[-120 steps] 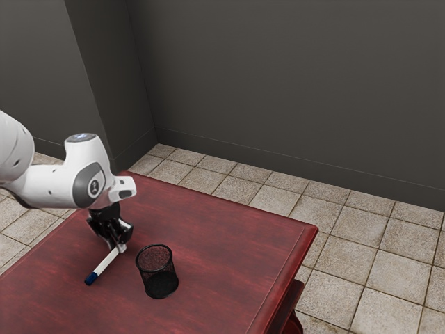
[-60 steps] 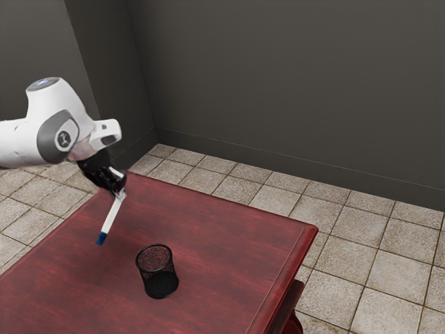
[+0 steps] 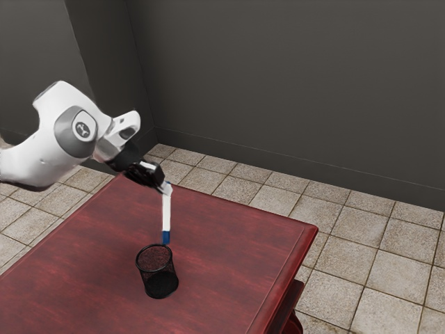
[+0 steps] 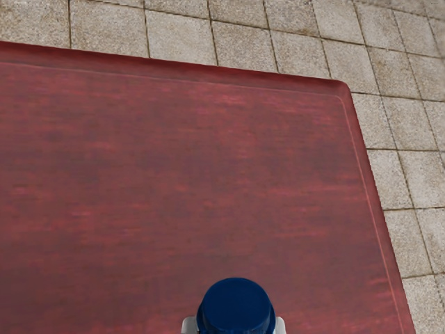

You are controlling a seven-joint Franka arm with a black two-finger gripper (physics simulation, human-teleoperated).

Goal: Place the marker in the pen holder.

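Observation:
My gripper [image 3: 165,188] is shut on the upper end of the white marker [image 3: 166,212], which hangs nearly upright with its blue end down. That blue end is just above the far rim of the black mesh pen holder [image 3: 158,273] in the exterior view; whether it is over the opening I cannot tell. The holder stands upright on the table. In the wrist view the marker's upper end [image 4: 236,306] shows large at the lower edge, between the tips of my gripper [image 4: 234,325].
The red wooden table [image 3: 229,243] lies under the hand, its edge and a corner in the wrist view. Beyond it are floor tiles [image 3: 361,229] and a dark grey wall [image 3: 292,90].
My hand first rose from near the tabletop with the marker, then moved toward the exterior view's right. The marker has swung from slanted to nearly upright. The pen holder has stayed put.

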